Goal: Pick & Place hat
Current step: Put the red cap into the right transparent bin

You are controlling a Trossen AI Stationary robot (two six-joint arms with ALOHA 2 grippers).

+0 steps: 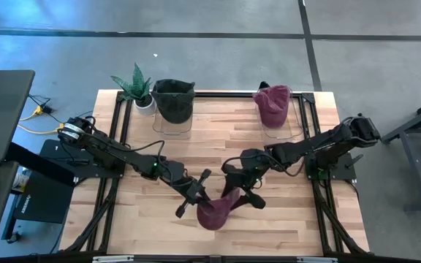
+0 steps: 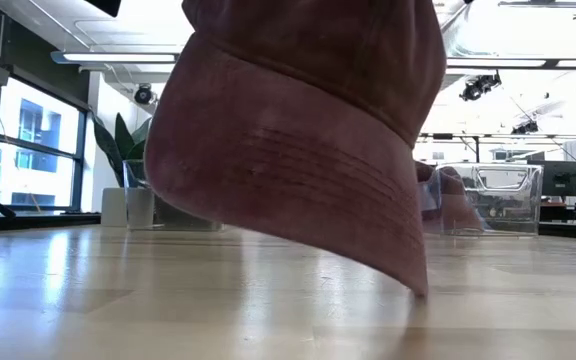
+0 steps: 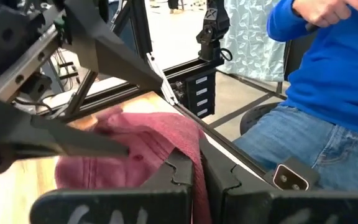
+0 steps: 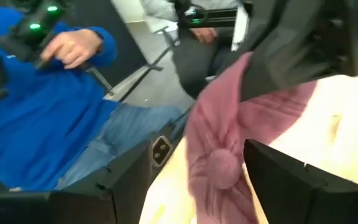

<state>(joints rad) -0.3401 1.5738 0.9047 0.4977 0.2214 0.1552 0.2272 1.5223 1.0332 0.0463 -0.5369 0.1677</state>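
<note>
A maroon cap [image 1: 216, 213] is near the middle of the table's near edge. It fills the low view [image 2: 298, 150], with its brim tip [image 2: 418, 285] pointing down close to the wood. My left gripper [image 1: 199, 199] reaches in from the left and is shut on the cap [image 3: 135, 149]. My right gripper [image 1: 234, 191] comes from the right and is open. In the right wrist view its fingers [image 4: 291, 180] stand on either side of the cap's crown [image 4: 222, 143], which has a top button [image 4: 219, 167]. My left gripper [image 3: 197, 180] pinches a fold of the cap's cloth [image 3: 194, 152] between its two fingers, coming level from the table's left. The cap is raised, its brim hanging lowest; I cannot tell whether the brim tip touches the table. My right gripper: I cannot tell whether either finger touches the crown.
At the far edge, a second maroon hat [image 1: 272, 106] and a dark green hat [image 1: 174, 98] each sit on a clear stand, with a potted plant [image 1: 137, 88] to their left. A person in a blue top and jeans [image 3: 328, 93] sits beyond the near edge. Bare wood [image 1: 123, 212] lies left.
</note>
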